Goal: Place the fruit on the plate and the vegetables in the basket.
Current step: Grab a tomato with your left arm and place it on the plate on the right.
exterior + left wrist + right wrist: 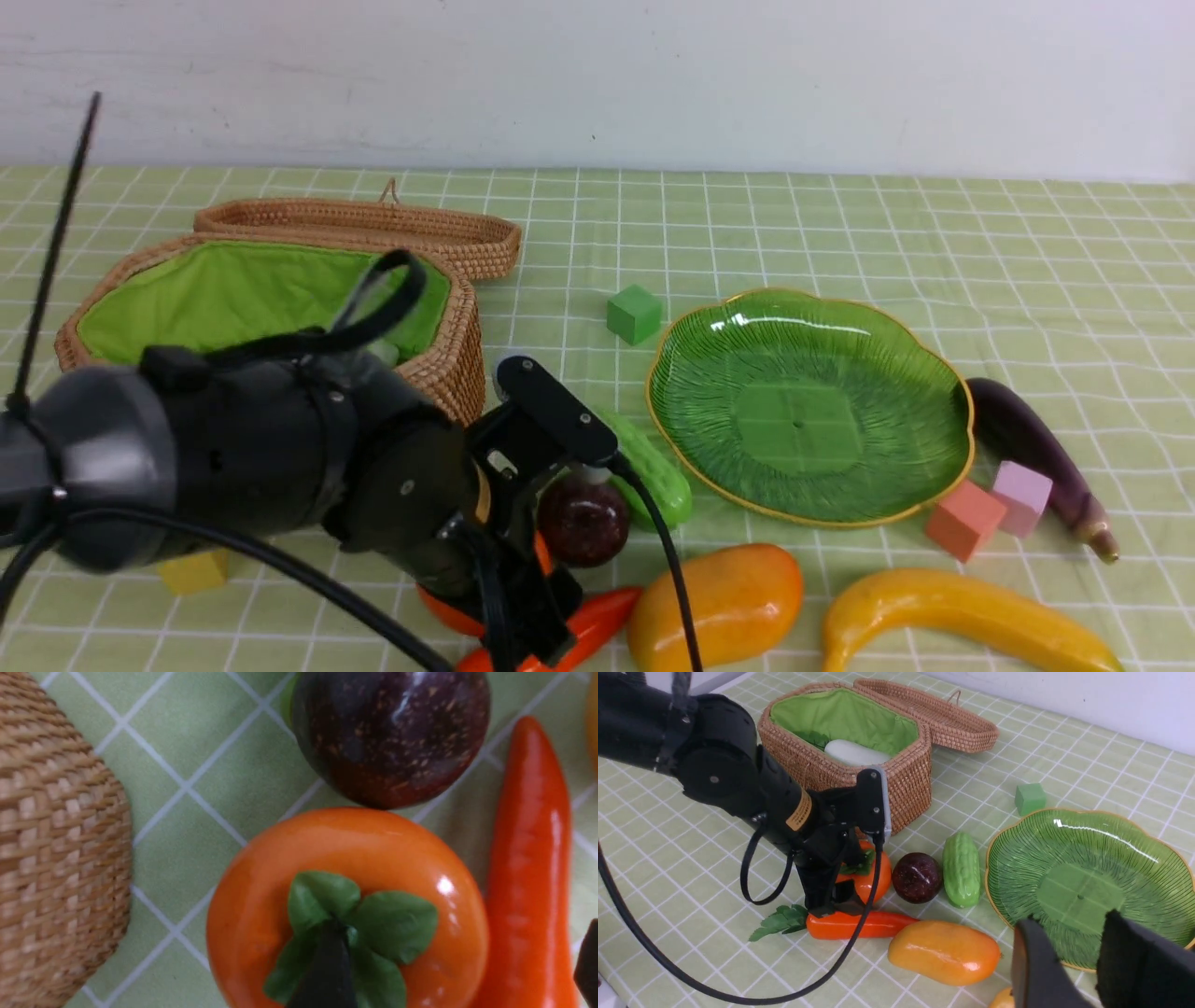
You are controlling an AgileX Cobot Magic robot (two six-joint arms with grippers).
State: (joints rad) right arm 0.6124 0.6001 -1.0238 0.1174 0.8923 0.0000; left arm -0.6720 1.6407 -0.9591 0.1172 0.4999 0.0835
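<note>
Left jaws stand open over the round orange fruit (345, 858), with the red-orange carrot (528, 858) beside them. The right jaws stand apart and empty, with the plate (1087, 858) just ahead.

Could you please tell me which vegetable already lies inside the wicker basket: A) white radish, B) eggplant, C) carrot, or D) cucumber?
A: the right wrist view shows the white radish lying inside the basket, while the cucumber, eggplant and carrot lie outside it.
</note>
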